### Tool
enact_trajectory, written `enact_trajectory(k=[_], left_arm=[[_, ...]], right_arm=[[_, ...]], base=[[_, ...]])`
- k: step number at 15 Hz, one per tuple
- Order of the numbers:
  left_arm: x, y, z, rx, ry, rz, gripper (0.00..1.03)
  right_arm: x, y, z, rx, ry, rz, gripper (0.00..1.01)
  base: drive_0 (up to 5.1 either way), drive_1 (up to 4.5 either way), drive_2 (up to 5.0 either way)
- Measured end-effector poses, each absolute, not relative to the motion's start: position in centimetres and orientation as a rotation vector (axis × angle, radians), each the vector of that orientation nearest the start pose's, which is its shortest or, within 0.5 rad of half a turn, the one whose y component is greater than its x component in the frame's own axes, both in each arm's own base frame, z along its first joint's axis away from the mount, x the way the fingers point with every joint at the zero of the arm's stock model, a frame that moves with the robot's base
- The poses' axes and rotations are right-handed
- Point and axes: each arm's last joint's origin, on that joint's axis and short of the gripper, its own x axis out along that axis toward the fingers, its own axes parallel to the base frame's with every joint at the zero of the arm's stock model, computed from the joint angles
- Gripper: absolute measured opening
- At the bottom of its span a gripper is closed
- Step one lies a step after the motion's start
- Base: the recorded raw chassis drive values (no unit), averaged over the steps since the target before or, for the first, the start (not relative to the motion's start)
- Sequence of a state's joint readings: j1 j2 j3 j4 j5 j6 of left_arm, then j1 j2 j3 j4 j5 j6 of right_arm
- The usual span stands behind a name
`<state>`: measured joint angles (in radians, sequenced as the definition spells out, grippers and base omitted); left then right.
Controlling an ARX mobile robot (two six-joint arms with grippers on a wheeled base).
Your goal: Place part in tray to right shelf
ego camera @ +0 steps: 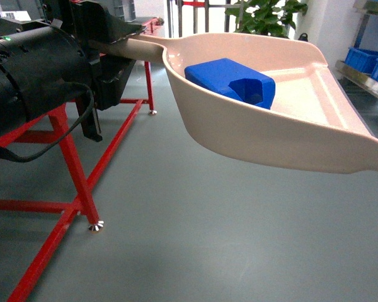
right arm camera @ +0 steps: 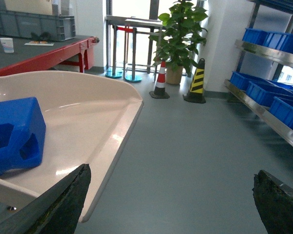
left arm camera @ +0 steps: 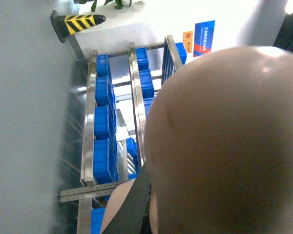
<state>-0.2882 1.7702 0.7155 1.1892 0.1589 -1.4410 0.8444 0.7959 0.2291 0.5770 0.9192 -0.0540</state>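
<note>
1. Carrying is the step in hand: the tray point(ego camera: 258, 135) is held off the floor point(ego camera: 176, 239) by its handle, which runs into the left gripper point(ego camera: 123, 44) at the upper left of the head view.
2. The part point(ego camera: 230, 80) lies inside the tray, near the back wall, resting on the tray bottom.
3. Left jaws: clamped on the tray handle, as judged from the handle entering the black gripper body; the contact itself is hidden.
4. Right gripper point(right arm camera: 171, 200): jaws apart and empty, one tip just beside the tray's near rim, the other well apart from it.
5. The right shelf point(right arm camera: 263, 114), with its blue crates point(right arm camera: 266, 92), stands off to the right, apart from the tray.
6. The next move calls for bringing the tray level to the shelf rail, keeping it flat so the part does not slide toward the open lip.
</note>
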Motion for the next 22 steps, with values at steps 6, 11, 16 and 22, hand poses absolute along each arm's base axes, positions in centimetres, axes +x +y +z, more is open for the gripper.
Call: enact_trajectory(k=[6,11,16,22], left_arm=[[32.55,-10.14,19.1,-1.421,0.218,-0.46,0.16],[32.73,-9.77,18.93,-1.422,0.208,-0.436,0.16],[32.58,-10.26,18.97,-1.421,0.222,-0.462,0.16],[32.58,-10.24,18.98,-1.421,0.22,-0.462,0.16]], right_arm=[[12.33,10.4,21.1,-0.054,0.002,-0.076,0.98],[12.42,10.5,20.96,-0.063,0.01,-0.073,0.98],[12.33,10.41,21.18,-0.049,-0.002,-0.073,0.98],[12.33,10.41,21.19,-0.049,-0.002,-0.074,0.98]], base=[[0.0,4.23,-4.3],[0.1,4.34,-4.2],[-0.8,0.88,-2.5],[-1.5,-1.48,-1.5]])
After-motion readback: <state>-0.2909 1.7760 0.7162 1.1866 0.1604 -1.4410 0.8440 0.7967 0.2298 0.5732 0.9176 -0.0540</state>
